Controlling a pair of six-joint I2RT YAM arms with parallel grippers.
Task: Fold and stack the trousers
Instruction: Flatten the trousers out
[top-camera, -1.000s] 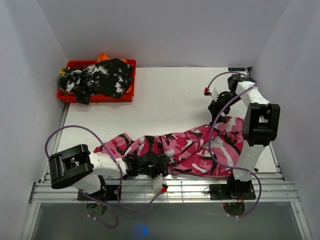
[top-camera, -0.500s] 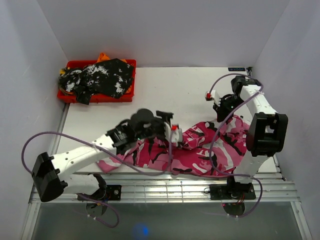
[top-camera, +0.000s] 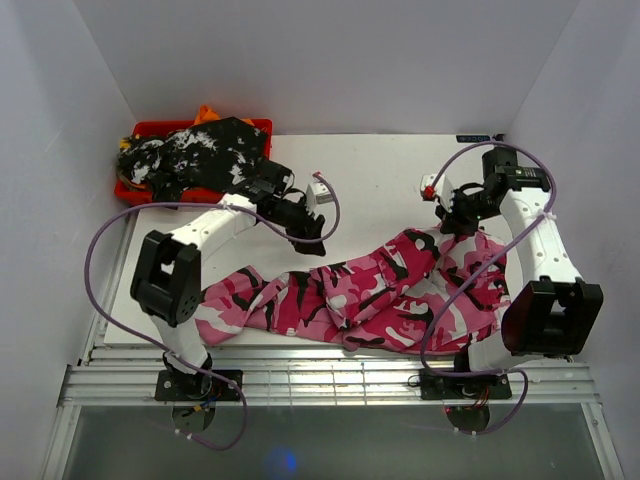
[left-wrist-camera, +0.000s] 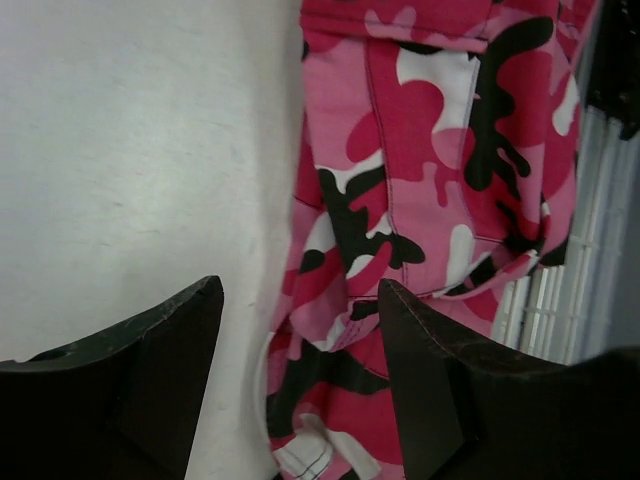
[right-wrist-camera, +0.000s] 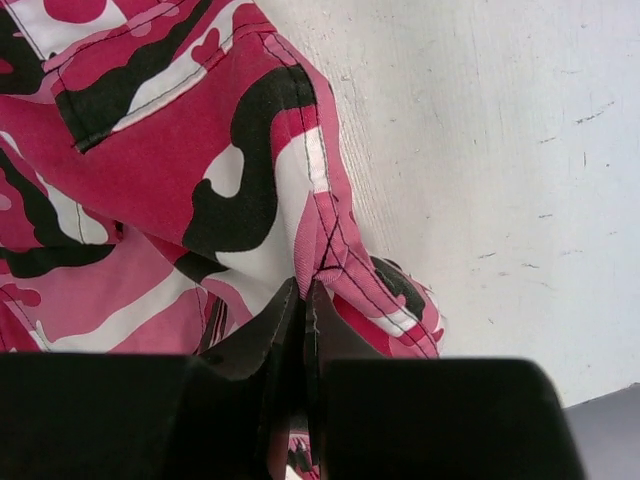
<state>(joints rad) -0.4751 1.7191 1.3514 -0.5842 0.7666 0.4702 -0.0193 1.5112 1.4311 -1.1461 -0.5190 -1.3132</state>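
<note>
left gripper (top-camera: 306, 238), change: a second ago low at the near table edge, on the middle of the cloth; now across on the far side, close to the tray. Fingers (left-wrist-camera: 150, 380) spread wide, nothing between them.
right gripper (top-camera: 458, 222), change: a second ago gaping above the right end of the cloth; now pressed together on a raised fold of pink fabric.
trousers (top-camera: 370, 295), change: left end lies as it did before.
red tray (top-camera: 150, 127): up and to the left of the left gripper, well apart from the right gripper.
tray contents: a crumpled black-and-white mottled garment (top-camera: 205, 155), filling it and hanging over the near rim. A scrap of orange cloth (top-camera: 207, 113) peeking out at the far side.
trousers, place: on the white table (top-camera: 370, 170), from just on the near side of the left gripper rightward to beneath the right gripper.
left wrist view: trousers (left-wrist-camera: 430, 170) beneath one finger and on past it, bare table under the other. Left gripper (left-wrist-camera: 300, 290) poised over the cloth's edge.
trousers, look: hot-pink, pale pink, white and black camouflage, rumpled, lying long across the table.
right wrist view: trousers (right-wrist-camera: 200, 150) with dark topstitched seams and a pocket edge. A seam ridge pinched at the tips of the right gripper (right-wrist-camera: 305, 305), cloth tented up toward them.
</note>
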